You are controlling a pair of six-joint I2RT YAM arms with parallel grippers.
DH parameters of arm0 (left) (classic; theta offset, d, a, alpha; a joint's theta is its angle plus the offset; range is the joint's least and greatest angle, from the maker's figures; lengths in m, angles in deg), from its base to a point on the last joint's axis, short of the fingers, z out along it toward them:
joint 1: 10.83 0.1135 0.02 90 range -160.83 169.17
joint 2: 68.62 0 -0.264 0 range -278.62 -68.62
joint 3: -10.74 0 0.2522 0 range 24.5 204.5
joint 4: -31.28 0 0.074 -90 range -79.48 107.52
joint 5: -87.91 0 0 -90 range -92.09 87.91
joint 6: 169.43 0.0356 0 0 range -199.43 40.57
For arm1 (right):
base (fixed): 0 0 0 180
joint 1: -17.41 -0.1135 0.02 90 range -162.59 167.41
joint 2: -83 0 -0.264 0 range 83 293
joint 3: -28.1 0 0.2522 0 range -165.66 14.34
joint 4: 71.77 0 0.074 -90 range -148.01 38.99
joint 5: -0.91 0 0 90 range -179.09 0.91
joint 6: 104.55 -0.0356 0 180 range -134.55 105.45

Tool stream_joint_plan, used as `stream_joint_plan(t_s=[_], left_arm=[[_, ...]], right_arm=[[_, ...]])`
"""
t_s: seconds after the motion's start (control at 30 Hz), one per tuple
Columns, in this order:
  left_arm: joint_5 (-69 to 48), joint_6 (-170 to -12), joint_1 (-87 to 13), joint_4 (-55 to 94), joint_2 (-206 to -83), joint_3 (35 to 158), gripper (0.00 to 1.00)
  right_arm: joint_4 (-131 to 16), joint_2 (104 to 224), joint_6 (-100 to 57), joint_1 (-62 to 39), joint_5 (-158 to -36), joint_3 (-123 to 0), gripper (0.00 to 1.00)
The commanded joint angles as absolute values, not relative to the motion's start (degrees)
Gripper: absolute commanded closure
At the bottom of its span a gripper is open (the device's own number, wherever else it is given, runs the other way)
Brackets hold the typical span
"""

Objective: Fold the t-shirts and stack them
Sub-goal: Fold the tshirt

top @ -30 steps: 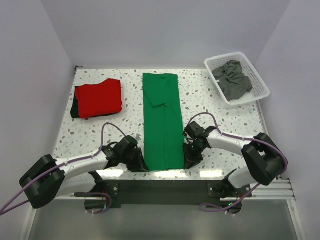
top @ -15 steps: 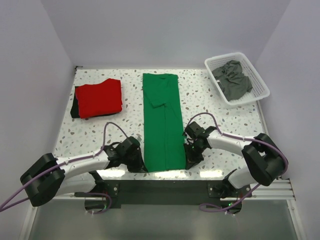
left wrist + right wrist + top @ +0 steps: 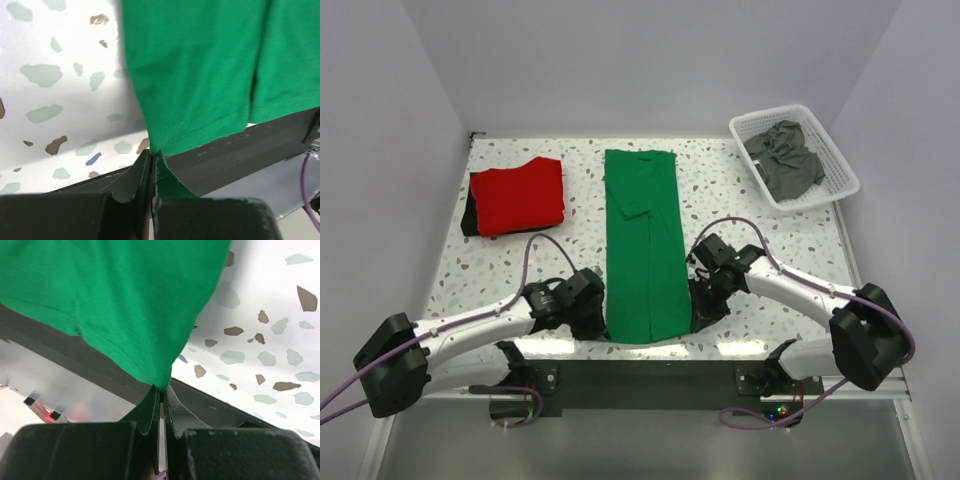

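Observation:
The bright green t-shirt [image 3: 645, 240] lies as a long narrow strip down the middle of the table. My left gripper [image 3: 599, 322] is shut on its near left corner [image 3: 150, 148]. My right gripper [image 3: 695, 314] is shut on its near right corner [image 3: 162, 385]. Both corners are lifted slightly off the table. A folded red t-shirt [image 3: 517, 195] lies at the far left on a dark grey one [image 3: 469, 218]. More dark grey t-shirts [image 3: 786, 160] lie crumpled in the basket.
The white lattice basket [image 3: 837, 160] stands at the far right corner. The table's near edge [image 3: 260, 137] with a dark rail runs just under the shirt's hem. White walls close in the table on three sides.
Both grippers have lifted the green shirt's near corners slightly. The left gripper has hardly moved sideways.

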State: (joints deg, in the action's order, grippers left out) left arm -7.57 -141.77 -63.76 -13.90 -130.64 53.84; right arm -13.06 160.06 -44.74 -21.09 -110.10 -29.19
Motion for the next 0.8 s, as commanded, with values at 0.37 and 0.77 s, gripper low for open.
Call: stream_joint_plan(t_s=[0.37, 0.77], left_arm=[[-0.95, -132.52, -59.00, -17.47, -135.15, 68.01, 1.00], [-4.82, -121.89, -48.45, -15.88, -143.32, 76.88, 1.00]], right_arm=[[-14.06, 160.52, -52.16, -21.00, -107.02, -38.56, 1.00], [-14.33, 169.48, -52.43, -17.92, -102.80, -50.69, 1.00]])
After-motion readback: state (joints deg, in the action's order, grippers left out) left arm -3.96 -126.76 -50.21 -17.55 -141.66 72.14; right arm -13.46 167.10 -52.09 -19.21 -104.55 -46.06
